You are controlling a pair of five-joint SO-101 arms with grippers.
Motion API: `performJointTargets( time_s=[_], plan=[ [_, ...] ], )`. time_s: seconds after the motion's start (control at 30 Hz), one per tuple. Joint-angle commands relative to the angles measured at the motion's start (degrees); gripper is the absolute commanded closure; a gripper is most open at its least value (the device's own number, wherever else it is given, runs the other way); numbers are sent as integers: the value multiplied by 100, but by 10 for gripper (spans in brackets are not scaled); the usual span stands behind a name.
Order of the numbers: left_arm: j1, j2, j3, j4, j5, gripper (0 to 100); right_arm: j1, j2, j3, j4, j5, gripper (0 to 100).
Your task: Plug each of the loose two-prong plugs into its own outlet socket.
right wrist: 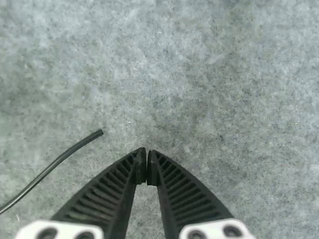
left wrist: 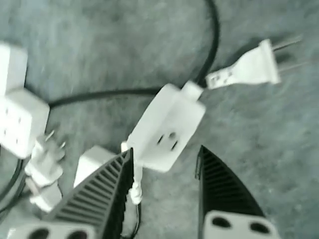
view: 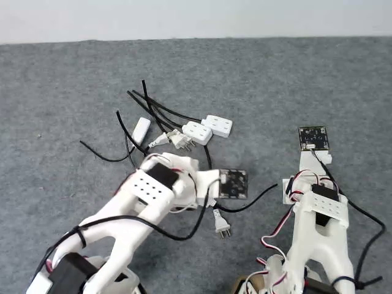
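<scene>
My left gripper stands open, with a white socket block between its tips, slots facing the wrist camera. A loose plug lies on the near carpet between the arms, long axis near-far, 2 prongs pointing near, with open room around it. My right gripper is closed on nothing, beside a black cable end.
</scene>
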Motion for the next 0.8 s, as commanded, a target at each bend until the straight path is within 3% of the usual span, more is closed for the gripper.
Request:
performJointTargets(
  time_s=[0.0, 0.37, 0.53, 0.77],
  plan=[
    [281, -9, -251, -88, -79, 804, -22, -31, -141, -4, 70, 987],
    [176, 1864, -1305, 0, -149, 829, -22, -22, -141, -4, 70, 987],
    [246, 1670, -1121, 123, -158, 989, -22, -40, -141, -4, 70, 987],
    [325, 589, 84, 79, -123, 987, -22, -48, -141, -4, 70, 987]
  ],
)
